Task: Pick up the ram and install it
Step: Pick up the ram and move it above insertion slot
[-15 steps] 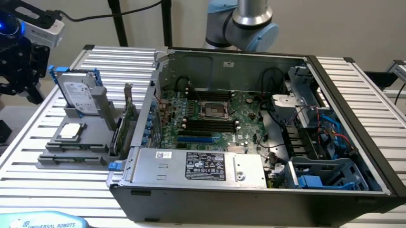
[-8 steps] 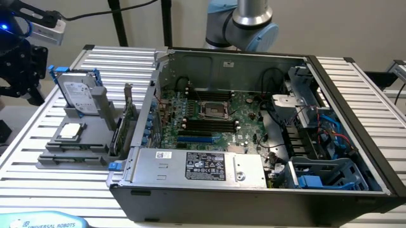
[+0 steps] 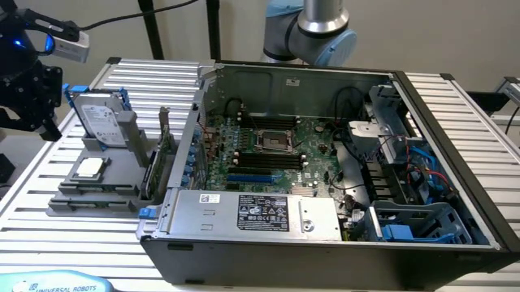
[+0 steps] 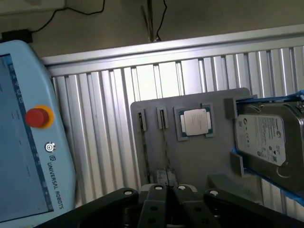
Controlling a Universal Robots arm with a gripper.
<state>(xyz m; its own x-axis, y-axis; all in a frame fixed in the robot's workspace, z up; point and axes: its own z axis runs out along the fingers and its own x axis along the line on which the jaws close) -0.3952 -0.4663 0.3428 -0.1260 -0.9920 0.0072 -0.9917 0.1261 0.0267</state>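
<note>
gripper [image 4: 167, 179] is hovering shut and empty above the grey tray [image 4: 213, 156], the ram [image 4: 165, 140] standing on edge just ahead of its fingertips.

Open air over the gray tray [image 4: 199, 161]; upright hard drive [image 4: 266, 140] at one end.

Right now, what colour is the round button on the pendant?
The button is red with a yellow surround, clearest in the wrist view.

An open computer case [image 3: 325, 261] occupies the middle of the slatted worktop [image 3: 471, 109]; beside it, a grey fixture [image 4: 190, 161] carries a hard drive [image 3: 104, 125] and CPU [image 3: 91, 167].
</note>
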